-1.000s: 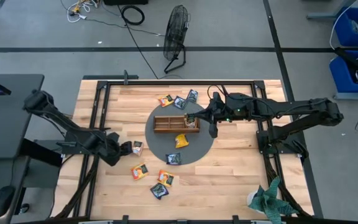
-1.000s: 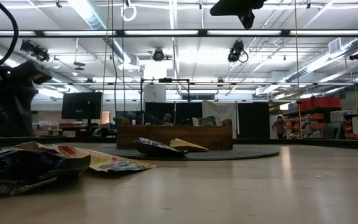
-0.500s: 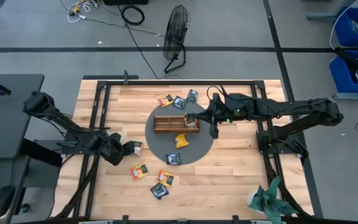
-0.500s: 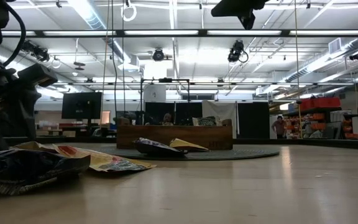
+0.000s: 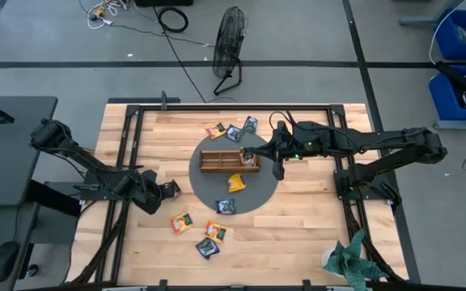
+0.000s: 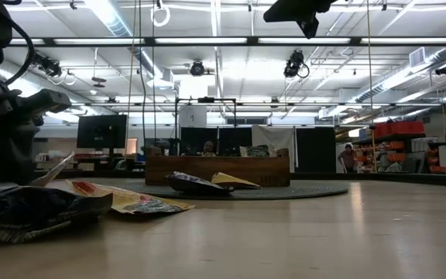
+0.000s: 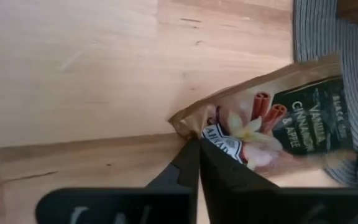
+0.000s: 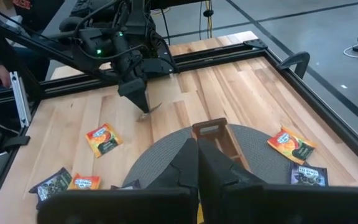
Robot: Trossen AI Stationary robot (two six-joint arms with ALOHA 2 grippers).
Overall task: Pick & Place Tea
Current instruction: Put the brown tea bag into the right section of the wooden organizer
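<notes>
My left gripper (image 5: 167, 191) (image 7: 196, 144) stands low over the wood left of the round grey mat (image 5: 253, 198). It is shut on a brown tea sachet (image 7: 272, 124) (image 5: 175, 188) printed with cinnamon sticks. The long brown wooden tray (image 5: 229, 160) sits on the mat. My right gripper (image 5: 277, 168) (image 8: 197, 152) hangs shut above the tray's right end and holds nothing. Loose tea sachets lie flat around: orange ones (image 5: 182, 221) (image 5: 215, 231), a dark one (image 5: 207, 248), a yellow one (image 5: 236, 183) on the mat, and several (image 5: 234, 132) beyond the tray. My left gripper pinches the sachet's corner (image 7: 188, 126) between its two fingers. The fingers slant down at it from above, from the table's left side. The sachet is tilted, one edge (image 6: 62, 164) raised off the wood; whether its other end rests on the table, I cannot tell.
A black frame (image 5: 128, 129) borders the table. A green crumpled thing (image 5: 350, 259) sits at the near right corner. A fan (image 5: 229, 48) stands on the floor beyond the far edge. Bare wood lies right of the mat (image 5: 314, 218).
My left gripper has shut on the brown sachet's corner while staying in place. The sachet's gripped edge has tipped up off the wood, and the sachet has shifted slightly toward the gripper. My right arm has kept still.
</notes>
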